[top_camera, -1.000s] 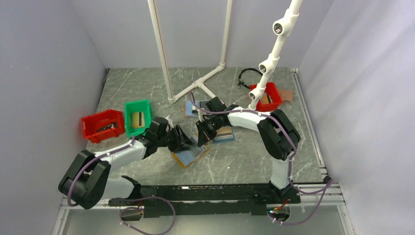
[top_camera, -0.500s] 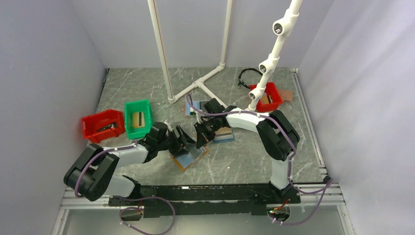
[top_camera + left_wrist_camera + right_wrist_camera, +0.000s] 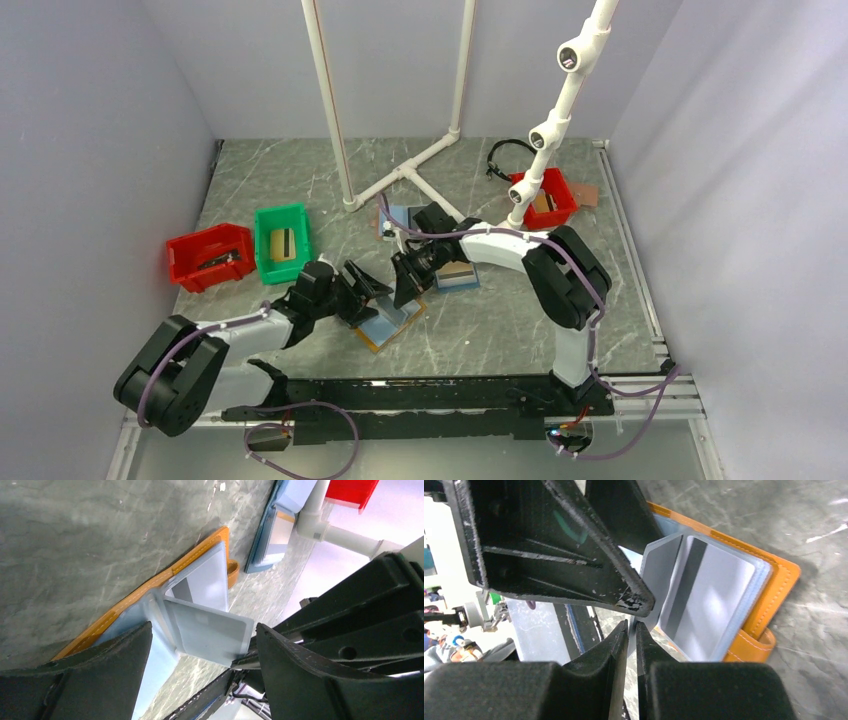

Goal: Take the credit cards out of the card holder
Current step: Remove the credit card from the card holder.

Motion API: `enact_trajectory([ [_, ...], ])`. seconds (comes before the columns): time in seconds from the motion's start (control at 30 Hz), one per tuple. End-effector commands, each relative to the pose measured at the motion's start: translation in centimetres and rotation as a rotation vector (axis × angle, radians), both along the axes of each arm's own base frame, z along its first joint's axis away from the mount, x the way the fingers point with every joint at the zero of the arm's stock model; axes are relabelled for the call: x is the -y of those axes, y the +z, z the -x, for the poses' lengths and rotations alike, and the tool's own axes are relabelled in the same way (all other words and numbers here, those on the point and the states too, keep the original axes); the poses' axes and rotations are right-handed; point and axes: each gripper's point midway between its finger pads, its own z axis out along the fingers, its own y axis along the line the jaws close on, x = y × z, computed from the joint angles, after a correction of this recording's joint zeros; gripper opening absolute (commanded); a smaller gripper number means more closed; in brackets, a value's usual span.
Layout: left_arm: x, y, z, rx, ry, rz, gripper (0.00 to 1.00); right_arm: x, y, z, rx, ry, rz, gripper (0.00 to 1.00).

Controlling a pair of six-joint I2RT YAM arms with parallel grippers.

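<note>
Backs the left gripper point(image 3: 376, 297) off toward its own base and spreads its jaws wide, apparently to clear room over the card holder point(image 3: 392, 322), lying open on the table point(image 3: 480, 330) between both arms, orange side down. Pinches the right gripper point(image 3: 408, 284), all but closed, on the edge of a grey leaf point(image 3: 207, 632), propped up off the pockets, probably to bare the striped card point(image 3: 714, 595) underneath.
</note>
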Motion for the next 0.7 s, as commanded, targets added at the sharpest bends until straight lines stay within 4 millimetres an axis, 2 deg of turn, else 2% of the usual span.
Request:
enact_trajectory([
  [0.0, -1.0, -0.3, -0.6, -0.012, 0.094, -0.007, 0.82, -0.7, 1.8, 0.9, -0.021, 0.036, -0.080, 0.14],
  [0.13, -0.7, -0.1, -0.9, -0.010, 0.092, 0.004, 0.82, -0.8, 1.7, 1.1, -0.028, 0.041, -0.083, 0.16],
  [0.23, -0.3, -0.4, -0.8, -0.027, 0.076, 0.016, 0.80, -1.2, 2.2, 1.7, -0.032, 0.066, -0.103, 0.21],
  [0.4, -0.2, -1.2, -0.2, -0.062, 0.065, 0.020, 0.71, -2.0, 3.3, 3.8, -0.077, 0.151, -0.162, 0.29],
  [0.57, -1.2, -2.0, 1.1, -0.090, 0.054, -0.036, 0.64, -1.9, 3.1, 4.1, -0.086, 0.170, -0.162, 0.36],
  [0.67, -2.1, -2.5, 1.7, -0.101, 0.054, -0.095, 0.56, -1.7, 2.9, 4.0, -0.072, 0.176, -0.156, 0.40],
])
